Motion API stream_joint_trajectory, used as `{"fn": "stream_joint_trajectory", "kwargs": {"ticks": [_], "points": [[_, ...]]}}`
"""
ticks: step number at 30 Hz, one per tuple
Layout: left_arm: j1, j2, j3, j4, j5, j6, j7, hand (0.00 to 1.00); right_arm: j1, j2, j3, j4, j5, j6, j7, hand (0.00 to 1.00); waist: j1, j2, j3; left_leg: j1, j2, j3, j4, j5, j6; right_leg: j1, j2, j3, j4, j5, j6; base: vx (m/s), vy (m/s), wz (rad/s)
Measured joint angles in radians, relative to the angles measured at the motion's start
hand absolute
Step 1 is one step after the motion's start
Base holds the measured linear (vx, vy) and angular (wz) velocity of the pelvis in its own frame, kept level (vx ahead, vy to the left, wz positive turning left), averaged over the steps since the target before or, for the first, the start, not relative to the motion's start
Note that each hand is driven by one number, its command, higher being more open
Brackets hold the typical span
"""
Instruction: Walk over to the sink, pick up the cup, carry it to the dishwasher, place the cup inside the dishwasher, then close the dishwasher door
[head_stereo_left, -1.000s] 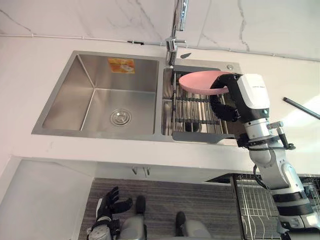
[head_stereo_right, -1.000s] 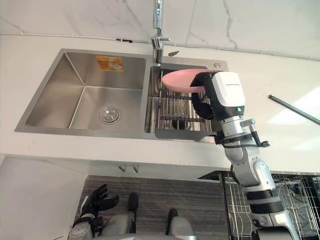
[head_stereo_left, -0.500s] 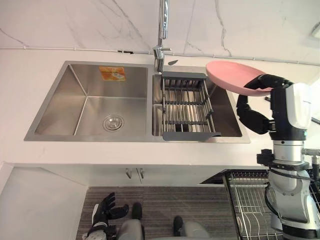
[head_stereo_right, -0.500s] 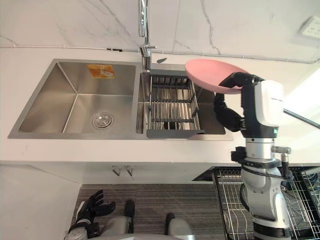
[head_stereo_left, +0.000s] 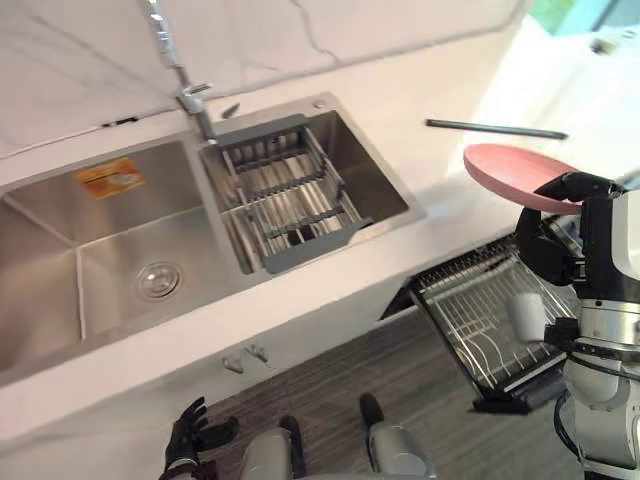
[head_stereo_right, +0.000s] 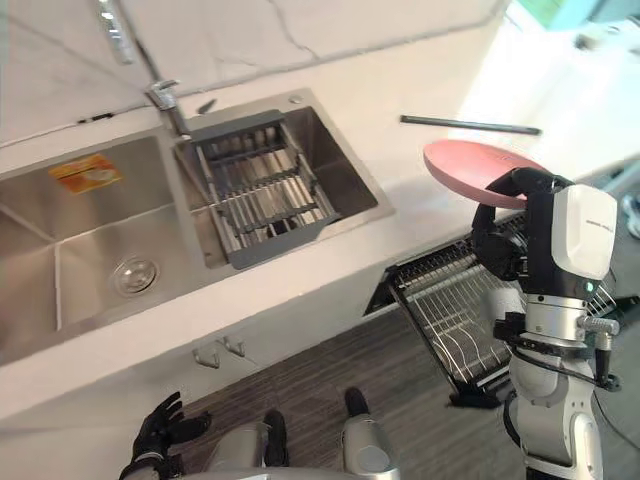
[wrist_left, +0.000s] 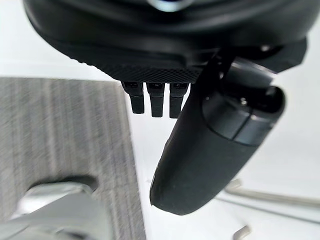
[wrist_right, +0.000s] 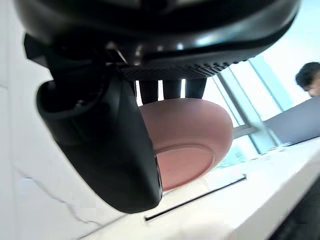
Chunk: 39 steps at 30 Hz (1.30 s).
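What my right hand (head_stereo_left: 548, 245) holds is a pink shallow dish (head_stereo_left: 512, 172), not a cup. The hand is shut on it, thumb (wrist_right: 107, 150) on one side of the rim and fingers on the other. It carries the dish (head_stereo_right: 478, 168) tilted in the air, past the counter's front edge and above the pulled-out dishwasher rack (head_stereo_left: 478, 318). The sink (head_stereo_left: 95, 265) lies off to the left, and a grey drain rack (head_stereo_left: 285, 195) sits in its right basin. My left hand (head_stereo_left: 190, 438) hangs low by the cabinet front, open with fingers (wrist_left: 156, 97) straight.
The white counter (head_stereo_left: 440, 170) runs along the wall with a faucet (head_stereo_left: 185, 85) behind the sink. A thin dark rod (head_stereo_left: 495, 128) lies on the counter beyond the dish. A whitish object (head_stereo_left: 526, 315) sits in the wire rack (head_stereo_right: 450, 310). A person's head (wrist_right: 310, 77) shows far off.
The camera has swung to the right. My right hand carried the pink dish from over the sink's drain rack, rightward and off the counter, to above the dishwasher rack. The left hand stays low.
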Motion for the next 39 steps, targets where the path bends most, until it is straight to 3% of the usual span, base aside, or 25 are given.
{"fn": "stream_joint_trajectory", "kwargs": {"ticks": [2, 4, 5, 7, 13, 17, 26, 36, 39], "points": [[0.000, 0.007, 0.035, -0.003, 0.000, -0.001, 0.005, 0.90, 0.004, -0.001, 0.006, 0.004, -0.020, -0.006, 0.003, 0.30, -0.001, 0.002, 0.001, 0.021, 0.027, 0.048, -0.007, -0.004, -0.002, -0.006, -0.018, -0.116, 0.145, -0.043, -0.018, -0.05, -0.020, -0.73], [0.007, 0.012, 0.046, 0.001, -0.002, 0.005, 0.017, 0.90, 0.003, -0.004, 0.004, 0.004, -0.023, -0.015, 0.002, 0.30, -0.001, -0.005, -0.002, 0.025, 0.033, 0.071, 0.003, -0.023, -0.026, 0.039, -0.023, -0.167, 0.129, -0.121, 0.003, -0.01, -0.119, -0.52], [0.006, -0.004, 0.050, 0.006, -0.002, 0.006, 0.014, 0.90, 0.007, -0.008, -0.002, 0.018, -0.029, -0.019, 0.002, 0.30, -0.009, 0.012, -0.001, 0.022, 0.047, 0.073, 0.010, -0.031, -0.034, 0.047, -0.008, -0.165, 0.095, -0.109, 0.026, 0.00, -0.131, -0.29], [0.010, -0.027, 0.048, 0.004, -0.001, 0.004, 0.008, 0.90, 0.029, -0.007, -0.006, 0.078, -0.028, -0.007, 0.005, 0.30, -0.005, 0.031, -0.012, 0.043, 0.058, 0.074, -0.011, -0.019, -0.051, 0.061, 0.024, -0.142, 0.055, -0.083, 0.026, 0.04, -0.100, -0.41], [0.029, -0.038, 0.044, 0.022, -0.002, 0.008, 0.011, 0.90, 0.068, 0.001, -0.069, 0.152, -0.007, 0.020, 0.010, 0.30, -0.022, 0.045, -0.014, 0.079, 0.048, 0.070, -0.084, 0.009, -0.072, 0.063, 0.056, -0.082, -0.003, -0.047, 0.024, 0.09, -0.036, -0.41], [0.037, -0.040, 0.009, 0.022, -0.002, 0.007, 0.001, 0.90, 0.056, -0.004, -0.120, 0.176, 0.040, 0.022, 0.010, 0.30, -0.035, 0.064, -0.008, 0.083, 0.019, 0.067, -0.129, 0.029, -0.062, 0.066, 0.036, -0.077, -0.043, -0.027, 0.037, 0.04, 0.045, 0.01], [-0.025, -0.062, -0.066, 0.021, -0.006, -0.016, -0.010, 0.90, -0.150, -0.087, -0.068, 0.368, 0.133, 0.026, 0.003, 0.30, -0.032, 0.125, 0.049, 0.020, -0.046, 0.047, -0.167, 0.063, -0.016, 0.021, -0.012, -0.075, -0.109, 0.044, 0.069, -0.07, 0.067, 0.03], [-0.099, -0.063, -0.106, 0.016, -0.012, -0.020, -0.005, 0.90, -0.361, -0.111, 0.070, 0.626, 0.229, 0.052, -0.011, 0.30, -0.001, 0.133, 0.168, -0.059, -0.079, 0.004, -0.175, 0.102, 0.006, -0.040, -0.041, -0.098, -0.108, 0.074, 0.077, -0.07, 0.026, 0.13], [-0.114, -0.062, -0.108, 0.016, -0.020, -0.020, -0.004, 0.90, -0.402, -0.112, 0.106, 0.663, 0.234, 0.055, -0.012, 0.30, 0.012, 0.133, 0.180, -0.081, -0.085, -0.002, -0.174, 0.110, 0.009, -0.059, -0.044, -0.101, -0.107, 0.079, 0.077, -0.02, 0.013, 0.07]]}}
